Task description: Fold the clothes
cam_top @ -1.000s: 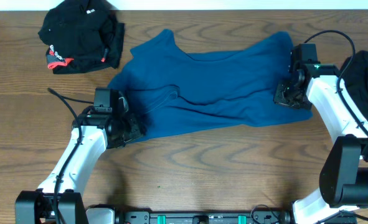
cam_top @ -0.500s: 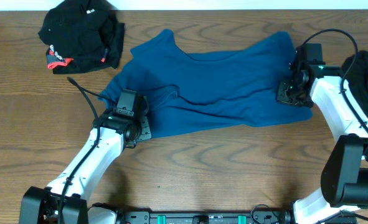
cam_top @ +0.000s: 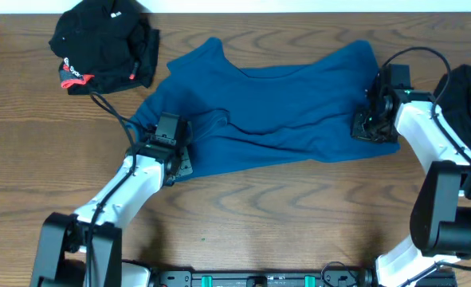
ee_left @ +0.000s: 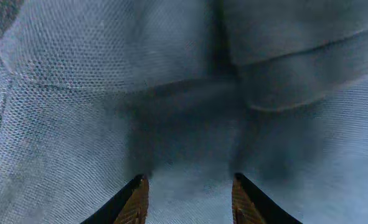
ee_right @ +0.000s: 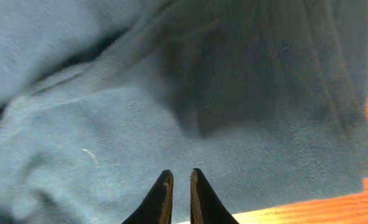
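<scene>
Left gripper [cam_top: 174,153] moved onto the lower-left hem of the large teal-blue fabric shirt [cam_top: 283,104] spread on the brown wooden table [cam_top: 299,215], jaws released to grab a fold corner; right gripper [cam_top: 370,126] at the right hem looks clenched, possibly pinching cloth.

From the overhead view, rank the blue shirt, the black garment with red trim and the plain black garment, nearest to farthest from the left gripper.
1. Blue shirt: the left gripper sits over its lower left edge.
2. Black garment with red trim: bunched up in the far left corner.
3. Plain black garment: at the right edge of the view, farthest by a wide margin.
</scene>
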Controlling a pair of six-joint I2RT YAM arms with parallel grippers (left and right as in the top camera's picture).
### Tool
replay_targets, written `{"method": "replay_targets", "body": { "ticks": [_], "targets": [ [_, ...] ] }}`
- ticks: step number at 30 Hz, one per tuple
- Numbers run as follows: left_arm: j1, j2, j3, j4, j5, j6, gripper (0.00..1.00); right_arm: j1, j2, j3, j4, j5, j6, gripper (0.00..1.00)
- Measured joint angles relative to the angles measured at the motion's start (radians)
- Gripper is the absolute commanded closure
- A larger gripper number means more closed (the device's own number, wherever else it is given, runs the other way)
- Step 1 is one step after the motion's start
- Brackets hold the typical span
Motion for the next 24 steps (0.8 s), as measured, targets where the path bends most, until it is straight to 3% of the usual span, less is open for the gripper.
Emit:
{"method": "replay_targets", "body": {
  "ticks": [18,24],
  "targets": [
    [0.054,0.069,0.011,0.014,-0.026,-0.002,0.57,-0.054,0.106,0.003,0.048,-0.010,-0.012,0.92],
    [0.075,0.073,0.013,0.018,-0.025,-0.005,0.76,-0.055,0.121,0.014,0.053,-0.010,-0.012,0.94]
  ]
}}
